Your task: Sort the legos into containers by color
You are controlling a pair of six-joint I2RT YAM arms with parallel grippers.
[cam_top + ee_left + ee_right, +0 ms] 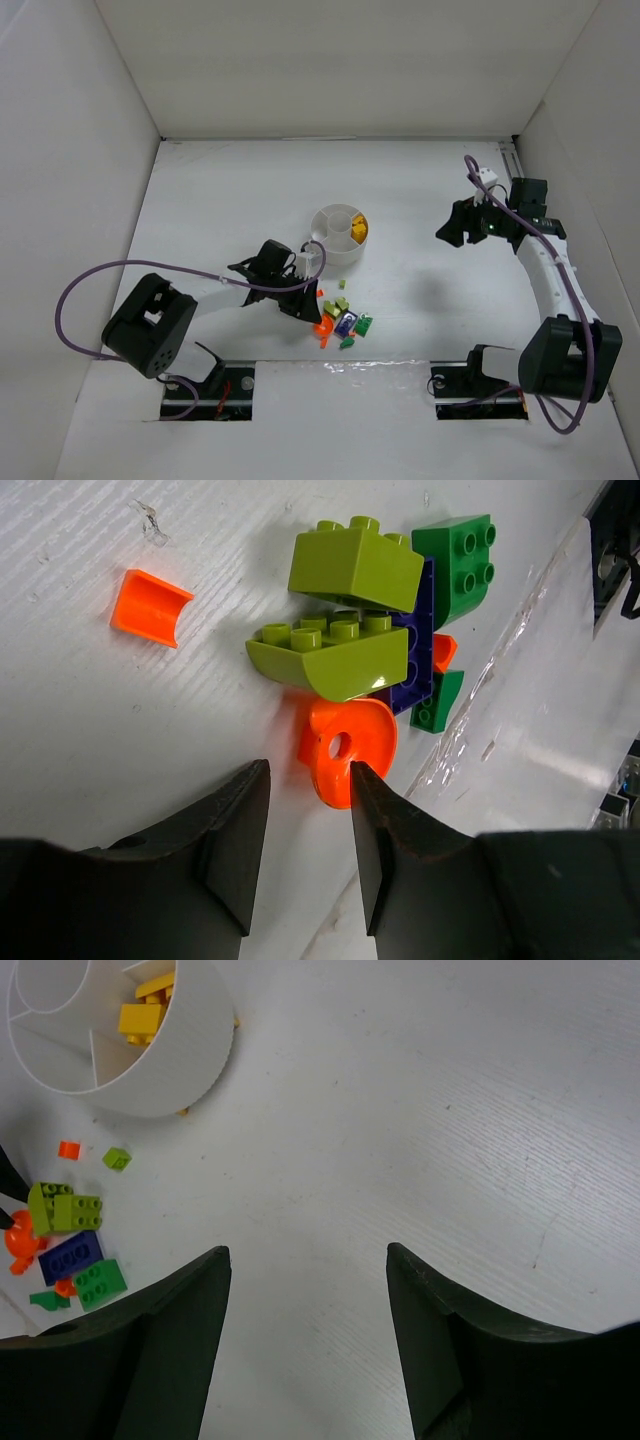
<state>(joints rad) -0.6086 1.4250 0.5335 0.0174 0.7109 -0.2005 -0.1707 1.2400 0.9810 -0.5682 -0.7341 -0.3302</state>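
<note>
Left hand [308, 770] low over the brick pile [342, 320], lined up on an orange ring [365, 735].

Its jaws stand narrow with bare desk [120, 740] showing between them. The ring lies flat just ahead of the fingertips, at the mouth of the gap and closer to the right-side finger. It is roughly round, so it has no marked long axis, and it lies against the lime bricks [335, 660]. The right hand [307, 1250] hovers wide and holds nothing, well apart from the pile, so the left arm is nearer. The left wrist view shows the ring at the jaws. The right wrist view shows the dish [170, 1070], just beyond the pile, with yellow bricks [145, 1010] in one compartment.
</note>
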